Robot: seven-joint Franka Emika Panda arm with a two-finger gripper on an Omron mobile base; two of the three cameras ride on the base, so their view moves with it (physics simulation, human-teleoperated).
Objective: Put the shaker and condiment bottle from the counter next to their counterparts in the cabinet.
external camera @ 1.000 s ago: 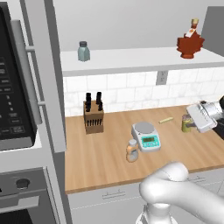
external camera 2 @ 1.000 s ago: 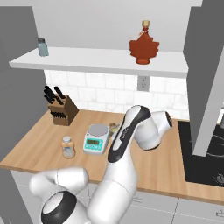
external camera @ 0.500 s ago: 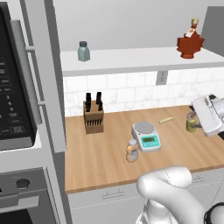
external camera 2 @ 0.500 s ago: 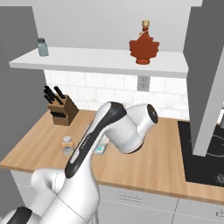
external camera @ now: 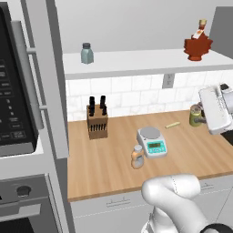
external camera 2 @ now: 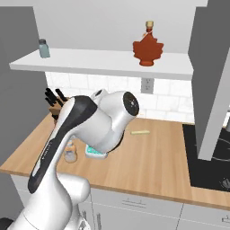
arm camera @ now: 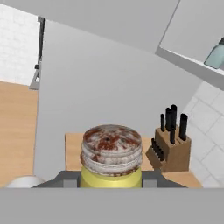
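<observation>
My gripper (external camera: 201,118) is shut on the shaker (external camera: 196,115), a small olive-yellow cylinder held over the right end of the counter (external camera: 113,159). In the hand view the shaker (arm camera: 111,155) stands upright between the dark fingertips (arm camera: 70,178), its cap mottled rusty brown. The condiment bottle (external camera: 137,156), orange-tan with a pale top, stands on the counter left of a scale; it also shows beside the arm (external camera 2: 70,152). Up in the cabinet, the grey-green shaker (external camera: 86,53) stands at the shelf's left and the red maple-leaf bottle (external camera: 198,43) at its right.
A knife block (external camera: 97,121) stands at the back left of the counter, and a small green-and-white scale (external camera: 152,141) sits mid-counter. A thin yellow stick (external camera: 172,124) lies near the backsplash. A black stove (external camera 2: 211,161) adjoins the counter's right end. My own arm blocks much of the right base view.
The gripper has risen a little with the shaker and drifted right. The arm's elbow has swung across the right base view. Everything on the counter and shelf has stayed put.
</observation>
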